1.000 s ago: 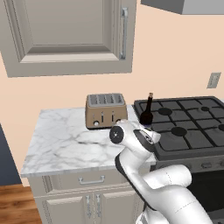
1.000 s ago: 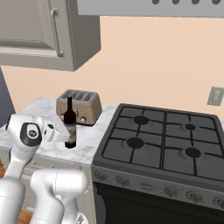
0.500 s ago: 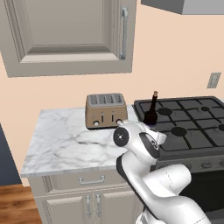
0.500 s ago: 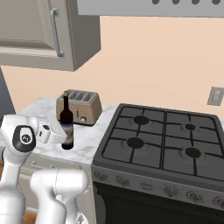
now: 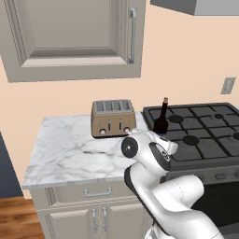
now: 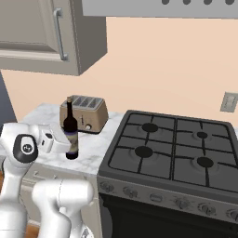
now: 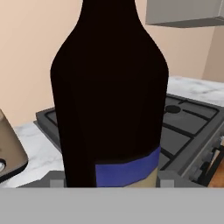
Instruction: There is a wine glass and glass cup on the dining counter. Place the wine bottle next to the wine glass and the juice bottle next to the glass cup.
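Dark wine bottle [image 6: 70, 131] had risen beside the toaster [image 6: 84, 113]; your gripper [image 6: 66, 142] stayed clamped on it, carry underway

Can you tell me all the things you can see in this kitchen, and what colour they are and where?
Tall dark wine bottle with slim neck: one, almost black with a blue band low on its body, upright over the marble counter between toaster and stove, held.
Four-slot metal toaster: one, bronze-brown, at the back of the counter.
White grey-veined marble counter: one, left of the stove, on beige drawers.
Gas stove: one, dark grey, four burners, knobs along its front.
Wall cabinet: one, beige, above the counter, with a metal handle.
Wall outlet: one, grey, on the peach wall.
Gripper: one, white, closed on the bottle's body.
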You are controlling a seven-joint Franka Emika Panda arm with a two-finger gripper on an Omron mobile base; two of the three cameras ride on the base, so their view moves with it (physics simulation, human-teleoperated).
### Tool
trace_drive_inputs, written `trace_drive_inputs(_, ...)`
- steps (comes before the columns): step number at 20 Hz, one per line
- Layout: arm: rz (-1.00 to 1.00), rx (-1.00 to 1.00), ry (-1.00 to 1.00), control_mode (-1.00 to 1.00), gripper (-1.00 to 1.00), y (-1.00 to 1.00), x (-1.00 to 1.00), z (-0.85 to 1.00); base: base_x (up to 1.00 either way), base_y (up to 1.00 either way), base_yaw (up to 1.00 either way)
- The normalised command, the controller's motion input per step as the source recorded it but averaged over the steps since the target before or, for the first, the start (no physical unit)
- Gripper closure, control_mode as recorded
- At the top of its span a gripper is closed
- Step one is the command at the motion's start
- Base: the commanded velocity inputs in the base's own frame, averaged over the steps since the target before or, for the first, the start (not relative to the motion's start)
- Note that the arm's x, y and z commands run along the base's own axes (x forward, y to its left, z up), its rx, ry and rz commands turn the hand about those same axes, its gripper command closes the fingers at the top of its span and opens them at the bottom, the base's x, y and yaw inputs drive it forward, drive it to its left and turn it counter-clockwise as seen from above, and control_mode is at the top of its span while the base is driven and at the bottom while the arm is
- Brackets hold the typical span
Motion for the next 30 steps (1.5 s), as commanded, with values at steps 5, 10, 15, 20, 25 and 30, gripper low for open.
trace_drive_inputs(5, 0.00, 0.00, 0.00, -1.00, 1.00, 0.00, 0.00, 0.00, 0.00, 0.00, 0.00)
trace_drive_inputs(10, 0.00, 0.00, 0.00, 1.00, 1.00, 0.00, 0.00, 0.00, -0.31, 0.07, 0.00)
trace_drive_inputs(15, 0.00, 0.00, 0.00, 1.00, 1.00, 0.00, 0.00, 0.00, -0.52, 0.21, 0.40)
trace_drive_inputs(20, 0.00, 0.00, 0.00, 1.00, 1.00, 0.00, 0.00, 0.00, -0.24, 0.09, 0.91)
trace_drive_inputs(25, 0.00, 0.00, 0.00, 1.00, 1.00, 0.00, 0.00, 0.00, -0.08, 0.00, 1.00)
trace_drive_inputs(30, 0.00, 0.00, 0.00, 1.00, 1.00, 0.00, 0.00, 0.00, -0.49, 0.10, 0.67)
